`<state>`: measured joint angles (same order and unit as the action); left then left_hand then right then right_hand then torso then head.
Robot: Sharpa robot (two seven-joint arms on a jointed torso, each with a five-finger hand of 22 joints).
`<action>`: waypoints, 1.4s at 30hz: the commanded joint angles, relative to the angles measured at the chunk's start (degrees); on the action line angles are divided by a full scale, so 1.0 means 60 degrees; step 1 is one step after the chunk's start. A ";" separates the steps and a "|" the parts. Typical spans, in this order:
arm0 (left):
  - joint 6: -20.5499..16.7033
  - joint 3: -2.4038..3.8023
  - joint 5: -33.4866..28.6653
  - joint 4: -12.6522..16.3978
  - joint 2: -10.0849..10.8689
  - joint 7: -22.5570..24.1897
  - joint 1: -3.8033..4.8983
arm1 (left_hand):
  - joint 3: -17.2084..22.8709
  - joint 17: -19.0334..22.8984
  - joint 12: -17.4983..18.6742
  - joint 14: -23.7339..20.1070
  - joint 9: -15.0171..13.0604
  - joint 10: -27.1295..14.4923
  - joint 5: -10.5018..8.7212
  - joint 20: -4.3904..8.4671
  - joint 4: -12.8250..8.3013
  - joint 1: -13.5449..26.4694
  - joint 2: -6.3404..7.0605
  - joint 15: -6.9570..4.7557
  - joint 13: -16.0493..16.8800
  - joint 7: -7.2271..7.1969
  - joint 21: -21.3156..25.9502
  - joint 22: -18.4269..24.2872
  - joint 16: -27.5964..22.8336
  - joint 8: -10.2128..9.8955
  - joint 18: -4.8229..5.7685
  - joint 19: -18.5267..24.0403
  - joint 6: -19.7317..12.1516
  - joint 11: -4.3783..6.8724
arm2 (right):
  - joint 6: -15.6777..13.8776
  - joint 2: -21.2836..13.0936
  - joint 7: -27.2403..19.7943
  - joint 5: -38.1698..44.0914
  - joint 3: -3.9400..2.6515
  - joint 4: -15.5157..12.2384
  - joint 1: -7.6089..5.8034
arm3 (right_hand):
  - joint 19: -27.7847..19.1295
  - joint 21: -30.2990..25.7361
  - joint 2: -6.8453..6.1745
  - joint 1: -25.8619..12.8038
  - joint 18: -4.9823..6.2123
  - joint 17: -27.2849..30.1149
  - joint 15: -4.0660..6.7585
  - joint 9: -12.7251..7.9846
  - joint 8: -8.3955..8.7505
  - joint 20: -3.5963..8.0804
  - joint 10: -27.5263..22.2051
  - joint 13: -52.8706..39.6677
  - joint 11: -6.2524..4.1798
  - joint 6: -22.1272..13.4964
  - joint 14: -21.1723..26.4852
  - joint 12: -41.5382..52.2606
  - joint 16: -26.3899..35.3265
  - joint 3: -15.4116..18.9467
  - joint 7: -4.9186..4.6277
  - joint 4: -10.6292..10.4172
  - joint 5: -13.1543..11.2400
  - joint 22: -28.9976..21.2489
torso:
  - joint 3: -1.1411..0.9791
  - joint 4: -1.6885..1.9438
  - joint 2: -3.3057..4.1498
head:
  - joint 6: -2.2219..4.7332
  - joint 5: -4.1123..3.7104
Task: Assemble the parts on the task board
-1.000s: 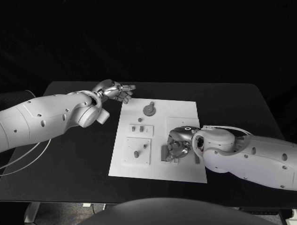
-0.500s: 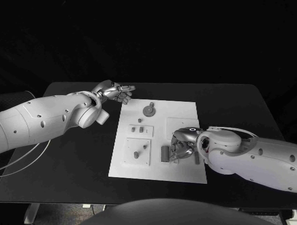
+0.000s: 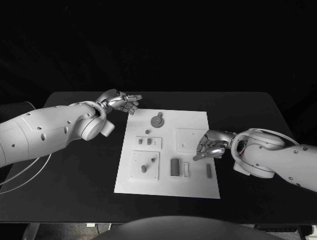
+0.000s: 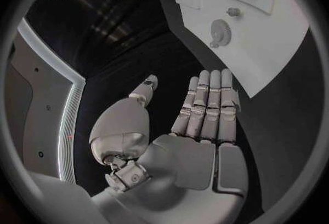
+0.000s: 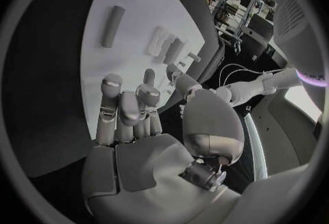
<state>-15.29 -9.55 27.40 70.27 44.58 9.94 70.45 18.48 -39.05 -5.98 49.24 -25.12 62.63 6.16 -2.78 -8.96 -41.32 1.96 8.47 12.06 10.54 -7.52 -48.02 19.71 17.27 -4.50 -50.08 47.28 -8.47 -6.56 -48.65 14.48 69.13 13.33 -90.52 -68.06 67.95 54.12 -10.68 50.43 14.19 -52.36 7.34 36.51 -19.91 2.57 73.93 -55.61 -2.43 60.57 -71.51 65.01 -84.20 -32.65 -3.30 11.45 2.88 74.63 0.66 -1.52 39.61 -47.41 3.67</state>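
Right hand (image 3: 210, 149): empty, fingers loosely apart. Upright grey bar part (image 3: 210, 171) lies just near-side; left hand (image 3: 122, 102) released, far off.

No legible text, labels, brands or nos. anywhere: task board (image 3: 194, 186) plain white, no markings readable; parts on it unmarked; arms & hands carry no readable lettering in head or wrist views
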 commanded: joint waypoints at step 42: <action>0.0114 0.0006 0.0020 0.0115 -0.0021 0.0047 0.0007 | -0.0005 -0.0051 0.0003 0.0048 -0.0015 0.0038 0.0044 0.0039 -0.0021 0.0040 -0.0046 -0.0040 0.0054 -0.0001 -0.0002 -0.0047 -0.0015 -0.0004 -0.0127 -0.0050 0.0001 0.0048 | 0.1864 -0.0211 0.2365 -0.0831 0.0054 0.0057 0.0292 | -0.0199 -0.0030 0.0484 -0.1201 0.0135 -0.0139 -0.0110 -0.0047 0.0215 -0.0018 -0.0004 -0.0062 -0.0067 0.0089 0.0044 -0.0060 -0.0023 0.0248 -0.0037 -0.0730 0.0010 0.0112 | 0.0011 0.0016 0.0005 | -0.0046 -0.0206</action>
<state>-15.20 -9.56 27.41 70.82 44.56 9.81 70.45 18.48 -39.29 -5.98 49.24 -25.12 62.63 6.16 -2.78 -8.95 -41.32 1.96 8.47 12.31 10.54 -7.52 -48.22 19.71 17.27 -4.84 -50.08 47.28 -8.47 3.89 -50.06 28.50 63.19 13.60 -90.29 -66.50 67.14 53.91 -7.68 43.74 14.19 -53.15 6.84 36.30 -18.85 2.33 73.81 -55.92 -2.35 60.63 -71.04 65.01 -83.97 -31.09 -3.50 7.42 2.88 74.94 0.74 -1.41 39.65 -47.75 2.37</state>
